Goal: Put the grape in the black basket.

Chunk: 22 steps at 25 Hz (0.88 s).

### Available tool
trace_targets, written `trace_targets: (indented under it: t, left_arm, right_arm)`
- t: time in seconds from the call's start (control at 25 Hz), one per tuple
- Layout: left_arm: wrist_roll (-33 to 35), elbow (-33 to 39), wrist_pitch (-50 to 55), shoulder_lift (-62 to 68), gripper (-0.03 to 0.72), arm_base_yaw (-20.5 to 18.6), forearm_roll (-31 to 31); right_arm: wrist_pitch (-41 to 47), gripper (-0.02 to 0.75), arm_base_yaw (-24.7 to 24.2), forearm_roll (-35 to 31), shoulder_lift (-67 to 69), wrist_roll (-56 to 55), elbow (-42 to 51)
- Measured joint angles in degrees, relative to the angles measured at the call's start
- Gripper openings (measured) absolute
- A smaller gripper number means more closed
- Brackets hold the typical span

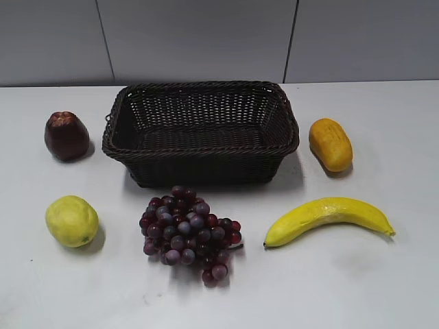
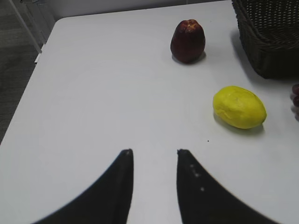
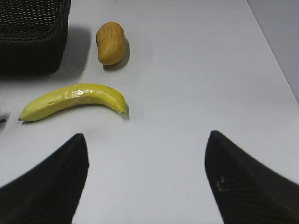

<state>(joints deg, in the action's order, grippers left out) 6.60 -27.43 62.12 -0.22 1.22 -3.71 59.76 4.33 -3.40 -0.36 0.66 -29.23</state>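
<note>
Grape bunch of small dark red-purple berries (image 1: 190, 233) lies lower centre on the white counter (image 1: 384, 288), just before the empty dark woven basket (image 1: 201, 131). Both end effectors, left (image 2: 154, 154) and right (image 3: 147, 140), are released. Risk: pinching loose berries may let the bunch slip.

Grape (image 1: 190, 233) before the basket (image 1: 201, 132)

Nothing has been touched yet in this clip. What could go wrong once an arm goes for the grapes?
1. The grape is a loose bunch; a pinch on a few berries may slip or leave the rest dangling.
2. It lies just in front of the black basket, so a low lift could catch the near wall.
3. The left gripper and right gripper are both open and back; the lemon-like fruit and banana flank either approach.
</note>
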Motion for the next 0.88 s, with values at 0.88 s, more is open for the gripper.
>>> trace_targets:
  t: [0.88]
  left_arm:
    - [0.00, 0.00, 0.00, 0.00, 0.237, 0.00, 0.00]
  right_arm:
    - [-6.16, 0.602, 0.00, -1.89, 3.39, 0.01, -0.98]
